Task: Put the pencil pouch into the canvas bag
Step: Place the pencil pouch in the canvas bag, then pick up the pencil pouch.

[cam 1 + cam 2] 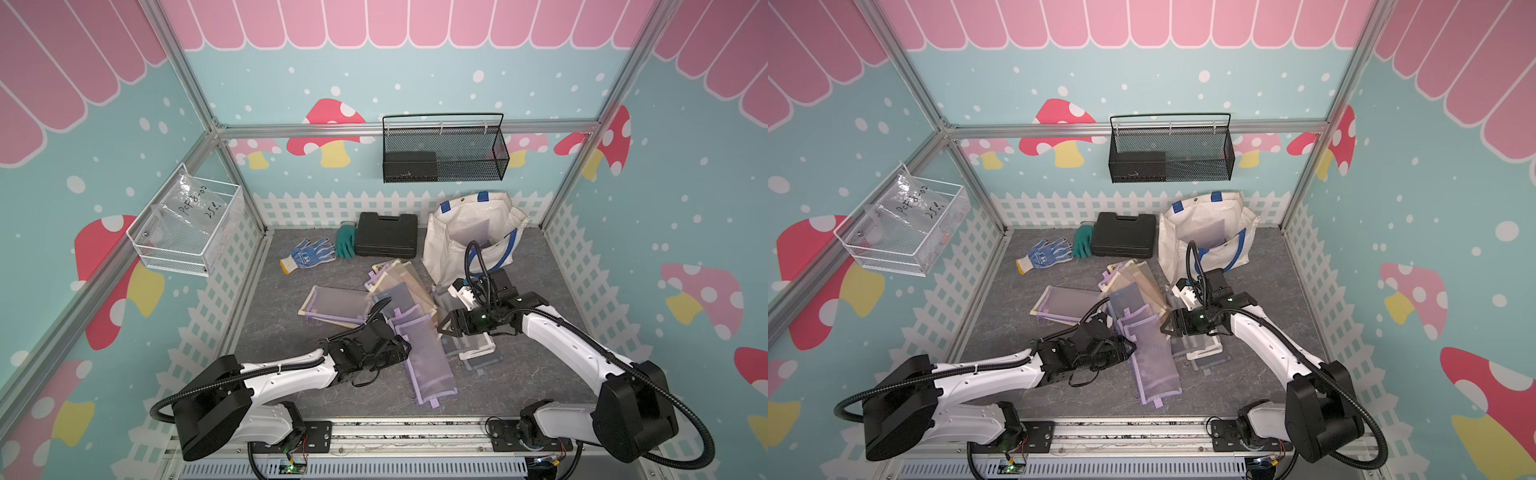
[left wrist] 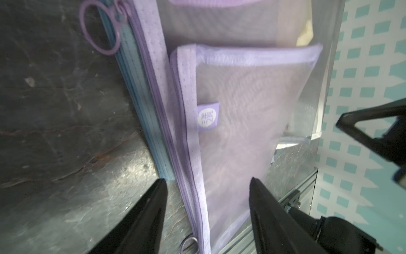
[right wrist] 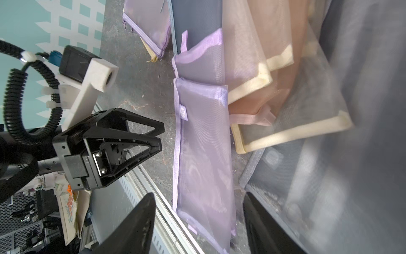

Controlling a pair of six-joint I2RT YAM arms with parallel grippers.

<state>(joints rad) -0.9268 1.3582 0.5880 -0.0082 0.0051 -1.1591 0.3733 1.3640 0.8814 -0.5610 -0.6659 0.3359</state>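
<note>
Black fingers (image 2: 151, 211) of the left gripper (image 2: 207, 179) stand apart astride the pencil pouch (image 2: 241, 110) edge (clamping nothing); both top views hide this. Likewise spread and empty is the right gripper (image 3: 198, 194); inside the canvas bag (image 1: 444, 249), contents are unclear.

The left arm (image 1: 286, 370), at seven o'clock, and right arm (image 1: 569, 345), at five, wear white shells between bulky black joints. Black corrugated conduit (image 3: 11, 105), white zip-tied, loops along them. The left gripper (image 3: 162, 136) has hollow black triangular fingers (image 3: 158, 128).

I observed the right gripper (image 3: 198, 194) with its fingers parted. A purple mesh pencil pouch (image 3: 202, 154) lay at its twelve o'clock on the grey table (image 3: 136, 77). Cream-trimmed pouches (image 3: 263, 72) overlapped at one o'clock; the left gripper (image 3: 162, 136) hovered at ten o'clock, clear of the pouch.
</note>
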